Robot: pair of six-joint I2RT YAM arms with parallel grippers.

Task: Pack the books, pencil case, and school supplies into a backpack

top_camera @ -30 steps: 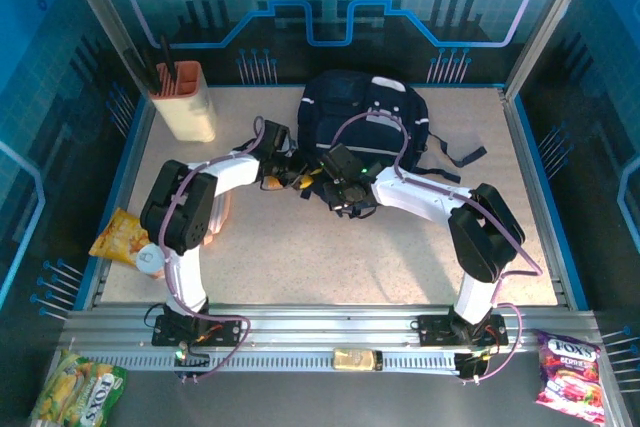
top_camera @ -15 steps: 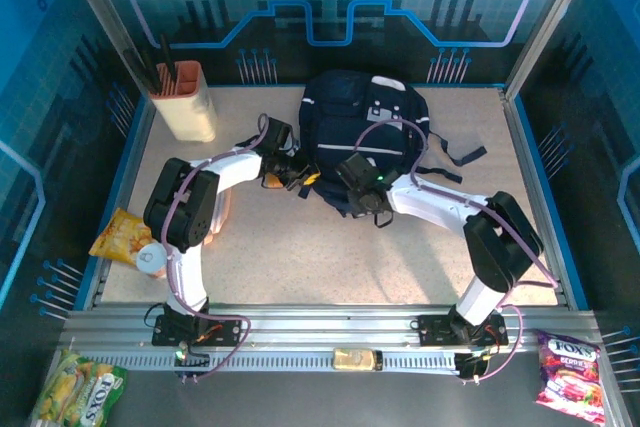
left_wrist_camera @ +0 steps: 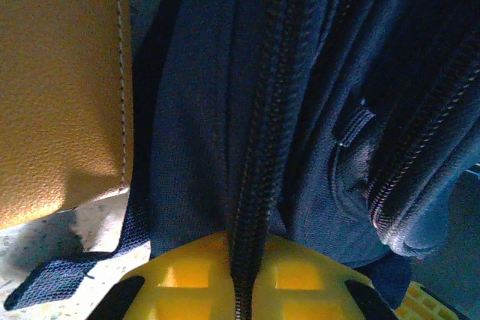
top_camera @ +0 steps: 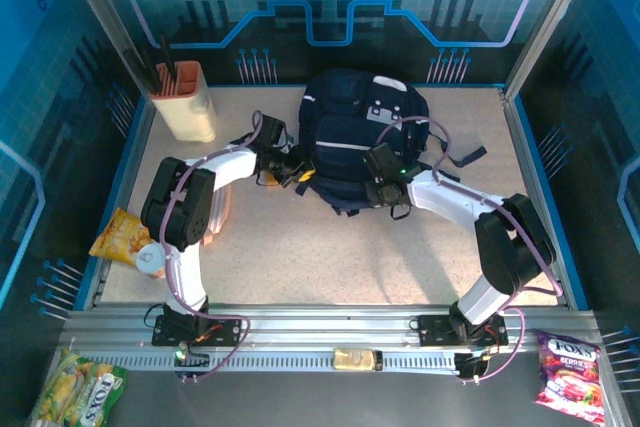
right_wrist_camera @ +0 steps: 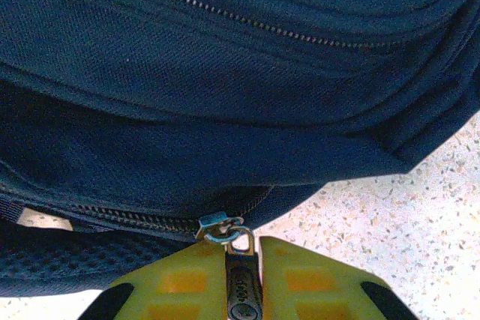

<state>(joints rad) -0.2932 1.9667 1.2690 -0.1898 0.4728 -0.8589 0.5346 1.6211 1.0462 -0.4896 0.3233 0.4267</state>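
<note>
The left gripper (left_wrist_camera: 244, 264) has its yellow fingers (left_wrist_camera: 180, 273) pressed together on a zipper track (left_wrist_camera: 259, 148) of the backpack (top_camera: 365, 137), with navy fabric rising out from between them. The right gripper (right_wrist_camera: 244, 260) pinches the black zipper pull (right_wrist_camera: 241, 290), and the metal slider (right_wrist_camera: 217, 224) sits just above it. The backpack lies at the middle rear of the speckled table (top_camera: 330, 247), with an orange-tan case (left_wrist_camera: 60, 88) just beside its left side.
</note>
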